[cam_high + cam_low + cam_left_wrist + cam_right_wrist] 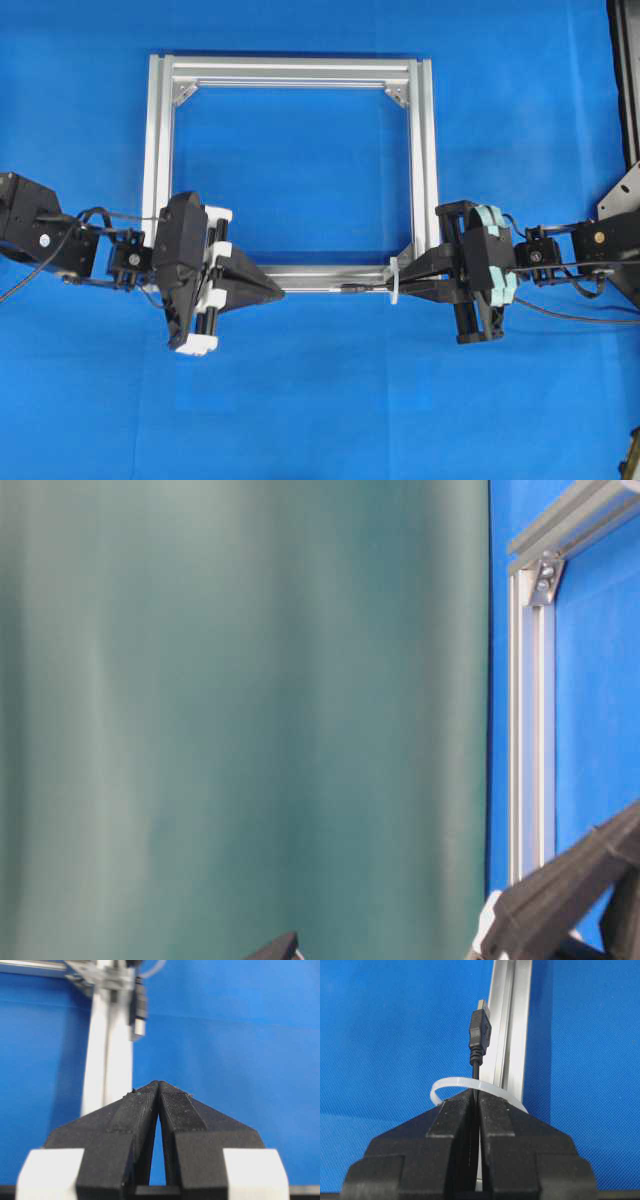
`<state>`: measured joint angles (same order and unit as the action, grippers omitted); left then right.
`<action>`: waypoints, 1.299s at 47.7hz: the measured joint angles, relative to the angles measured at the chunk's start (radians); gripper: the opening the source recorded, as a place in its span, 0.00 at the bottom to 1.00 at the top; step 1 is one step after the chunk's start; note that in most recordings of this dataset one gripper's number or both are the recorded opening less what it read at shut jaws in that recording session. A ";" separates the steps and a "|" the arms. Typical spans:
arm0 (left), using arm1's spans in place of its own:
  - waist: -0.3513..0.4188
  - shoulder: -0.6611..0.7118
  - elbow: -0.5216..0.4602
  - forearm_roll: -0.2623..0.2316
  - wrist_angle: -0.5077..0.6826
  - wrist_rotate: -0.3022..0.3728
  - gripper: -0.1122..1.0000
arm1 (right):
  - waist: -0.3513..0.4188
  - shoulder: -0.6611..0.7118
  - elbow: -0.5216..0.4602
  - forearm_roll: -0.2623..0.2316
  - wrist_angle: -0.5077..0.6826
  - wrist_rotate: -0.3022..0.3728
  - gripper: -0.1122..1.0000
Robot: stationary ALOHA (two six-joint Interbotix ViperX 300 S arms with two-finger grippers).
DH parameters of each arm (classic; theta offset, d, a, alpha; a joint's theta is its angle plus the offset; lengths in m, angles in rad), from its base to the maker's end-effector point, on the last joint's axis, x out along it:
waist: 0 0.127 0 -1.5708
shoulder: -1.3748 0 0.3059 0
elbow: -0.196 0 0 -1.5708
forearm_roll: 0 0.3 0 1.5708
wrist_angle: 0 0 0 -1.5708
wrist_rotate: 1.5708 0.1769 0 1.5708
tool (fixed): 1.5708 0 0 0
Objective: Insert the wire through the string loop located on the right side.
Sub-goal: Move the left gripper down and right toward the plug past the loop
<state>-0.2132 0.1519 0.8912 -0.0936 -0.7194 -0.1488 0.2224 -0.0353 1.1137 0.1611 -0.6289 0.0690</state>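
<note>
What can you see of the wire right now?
The wire is a thin black cable ending in a moulded black plug with a ribbed strain relief and a small metal tip. The right gripper has its jaws shut on the cable just behind the plug. The plug has passed through the white string loop and points along the silver aluminium frame, above the blue surface. Nothing else touches it; the left gripper is shut, empty and apart from it.

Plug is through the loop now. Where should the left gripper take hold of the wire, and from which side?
Grip the wire on the plug body just behind its metal tip, the part poking past the string loop. In the overhead view, bring the left gripper in from the left along the frame rail. The right gripper already pinches the wire behind the loop.
</note>
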 measured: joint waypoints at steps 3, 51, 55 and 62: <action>-0.005 0.000 0.000 0.002 -0.003 0.000 0.10 | 0.000 0.000 0.000 0.002 0.000 0.000 0.08; 0.069 0.117 -0.370 0.003 0.253 0.067 0.11 | 0.000 0.000 0.000 0.000 0.002 0.000 0.08; 0.071 0.117 -0.370 0.003 0.255 0.067 0.15 | -0.002 0.000 0.000 0.000 0.002 0.000 0.08; 0.069 0.117 -0.370 0.003 0.255 0.067 0.52 | 0.000 0.000 0.000 0.002 0.002 0.000 0.08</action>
<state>-0.1442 0.2684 0.5216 -0.0905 -0.4648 -0.0813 0.2224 -0.0353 1.1137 0.1626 -0.6274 0.0690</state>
